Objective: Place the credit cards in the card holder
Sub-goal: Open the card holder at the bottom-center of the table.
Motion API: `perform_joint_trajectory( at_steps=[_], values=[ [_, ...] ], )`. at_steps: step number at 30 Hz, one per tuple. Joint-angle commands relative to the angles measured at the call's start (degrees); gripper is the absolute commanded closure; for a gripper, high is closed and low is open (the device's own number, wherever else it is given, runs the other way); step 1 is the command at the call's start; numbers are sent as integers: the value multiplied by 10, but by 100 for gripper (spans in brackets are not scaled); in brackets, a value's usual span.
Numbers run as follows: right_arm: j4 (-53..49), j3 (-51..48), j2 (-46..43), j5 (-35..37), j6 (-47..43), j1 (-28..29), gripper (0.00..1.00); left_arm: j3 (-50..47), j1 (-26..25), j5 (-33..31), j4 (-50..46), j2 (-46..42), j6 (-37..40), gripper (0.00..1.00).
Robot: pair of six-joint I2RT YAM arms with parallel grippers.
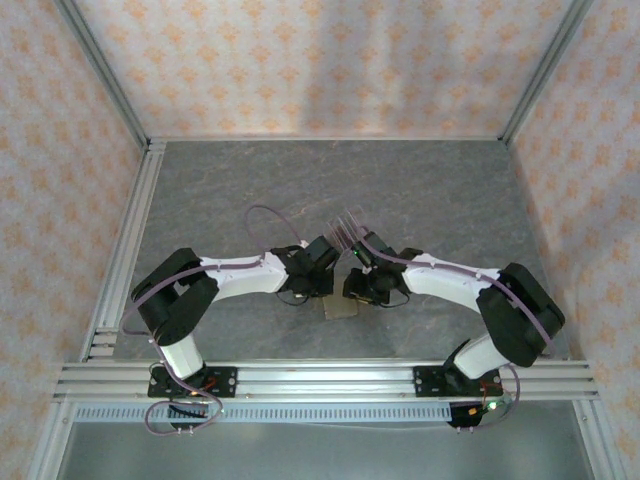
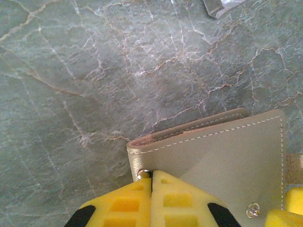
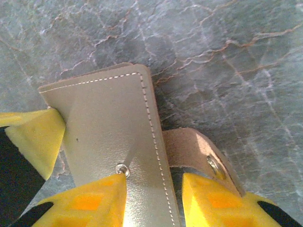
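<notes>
Two robot arms are seen from above, bent inward over a grey stone-patterned table (image 1: pixel 250 190), their wrists meeting at the centre. A tan card holder (image 1: pixel 340 306) is laid flat on the table at 6 o'clock from that meeting point. A clear ribbed rack (image 1: pixel 350 228) is placed at 12 o'clock from it, just beyond the wrists.

In the left wrist view, the left gripper (image 2: pixel 151 182) is shown with its yellow fingers pressed together, the tips set on the holder's near edge beside a small metal snap. In the right wrist view, the right gripper (image 3: pixel 154 182) is shown spread. One finger is laid on the holder's face by a snap, and the other is set over a brown strap (image 3: pixel 196 149) at 3 o'clock.

A reddish-brown strip (image 2: pixel 147 139) is seen at the holder's mouth; it may be lining or a card, as the view is too tight to tell.

The task is judged to be at a late stage. The holder is being steadied, while its strap is left to be fastened.
</notes>
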Motion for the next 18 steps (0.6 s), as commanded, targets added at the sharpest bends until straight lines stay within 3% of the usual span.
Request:
perform_joint_trajectory(
  at_steps=[1, 18],
  values=[
    [6, 17, 4, -13, -14, -4, 65, -35, -7, 15, -90, 11, -8, 96],
    [10, 26, -35, -36, -14, -4, 84, -36, -9, 19, -86, 13, -10, 96]
  ],
)
